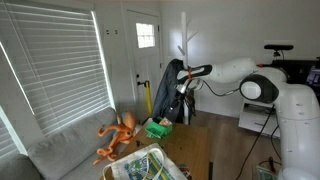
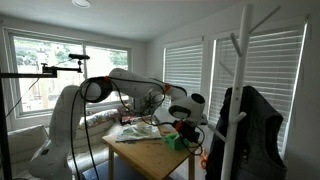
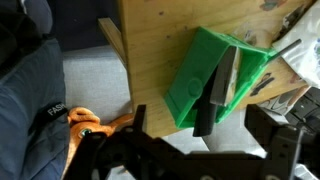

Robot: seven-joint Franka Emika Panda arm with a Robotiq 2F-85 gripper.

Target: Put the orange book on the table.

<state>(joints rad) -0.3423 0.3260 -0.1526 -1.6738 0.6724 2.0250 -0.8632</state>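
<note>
You are holding the claw point(image 3: 200, 125) over the corner of the long brown wooden tabletop point(image 3: 160, 50). Its jaws are standing wide apart with nothing between them, so it is released and carrying nothing. The orange octopus plush toy is not lying on the tabletop yet: it is resting lower down on the grey fabric couch point(image 3: 95, 85), just beside the table's edge, and in the wrist view the claw's own dark body is hiding most of it. In an exterior view the orange toy point(image 1: 119, 134) is showing as a splayed, uneven shape on the couch cushion, near the bright green plastic box point(image 1: 157, 128) that is sitting at the tabletop's corner. Judging from that splay, you are probably dealing with something light and floppy rather than stiff, lying with its arms curling out, so it is going to sag if you are pinching only the tip of an arm. The cushion beneath is also going to give as you are pressing down. I am suggesting you aim for the head or another thick part that is standing proud of the fabric, closing across the whole thickness. The dark hanging jacket point(image 3: 30, 80) is crowding that side, so be watching it while you are descending.
</note>
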